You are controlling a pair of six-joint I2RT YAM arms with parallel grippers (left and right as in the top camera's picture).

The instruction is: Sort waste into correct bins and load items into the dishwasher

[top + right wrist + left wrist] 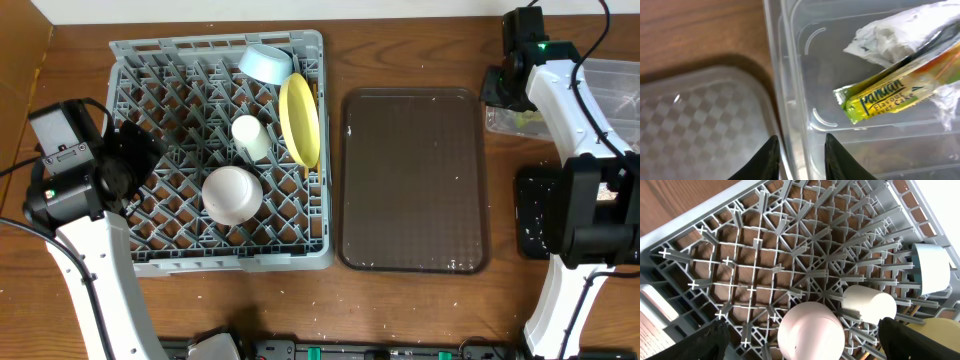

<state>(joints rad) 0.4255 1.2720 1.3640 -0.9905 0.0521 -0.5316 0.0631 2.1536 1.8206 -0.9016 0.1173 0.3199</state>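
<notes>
The sorting looks close to done, judging by how things lie. The blue bowl [265,63], yellow plate [299,118], cream cup [250,137] and pinkish bowl [232,194] all sit in the grey rack [160,75] at the left of the table [420,50]. The plate stands on edge and the pinkish bowl is upside down. The chopsticks cannot be made out with any certainty. On the right, the printed wrapper [890,97] and the paper wad [885,37] lie touching inside the clear tub [790,60]. The right tool [800,160] hangs over the tub's left wall, its fingers apart and holding nothing. The left tool [810,345] hovers above the rack's left side, spread wide and also empty, with the pinkish bowl below it. A few pale specks show along the near edge of the brown tray [413,180], and the black tray [528,205] sits beside it under the right arm. The step in hand seems to be the drop of the waste into the tub. The next move probably calls for lifting the right tool clear of the tub wall, then dealing with any crumbs left on the brown tray.
</notes>
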